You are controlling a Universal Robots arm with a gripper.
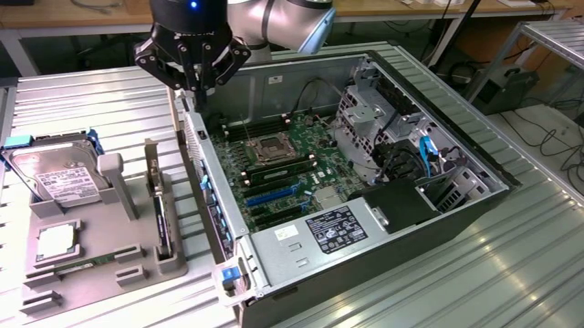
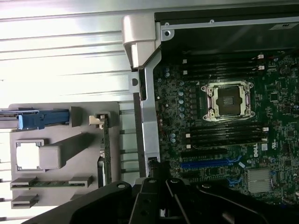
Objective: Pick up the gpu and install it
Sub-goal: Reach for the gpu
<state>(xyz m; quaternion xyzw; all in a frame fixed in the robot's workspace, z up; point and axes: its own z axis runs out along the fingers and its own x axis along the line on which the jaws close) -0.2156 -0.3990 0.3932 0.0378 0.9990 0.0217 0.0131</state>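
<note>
Gripper (image 1: pixel 195 90), fingers together, empty, over case (image 1: pixel 411 225) rear edge; gpu (image 1: pixel 153 174) upright in holder (image 1: pixel 128 263) nearby

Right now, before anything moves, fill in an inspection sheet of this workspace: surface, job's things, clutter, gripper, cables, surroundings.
Surface: ribbed silver metal table carrying a grey plastic fixture tray and an open black computer case.
Job's things: thin dark gpu card standing on edge in the tray, untouched; blue expansion slot on the green motherboard, free.
Clutter: silver hard drive with white label, square silver processor, narrow green memory stick, all in the tray.
Gripper: black gripper hovers above the case wall nearest the tray, nothing seen in it.
Cables: blue cable inside the case; black leads on the floor.
Surroundings: wooden bench.
</note>
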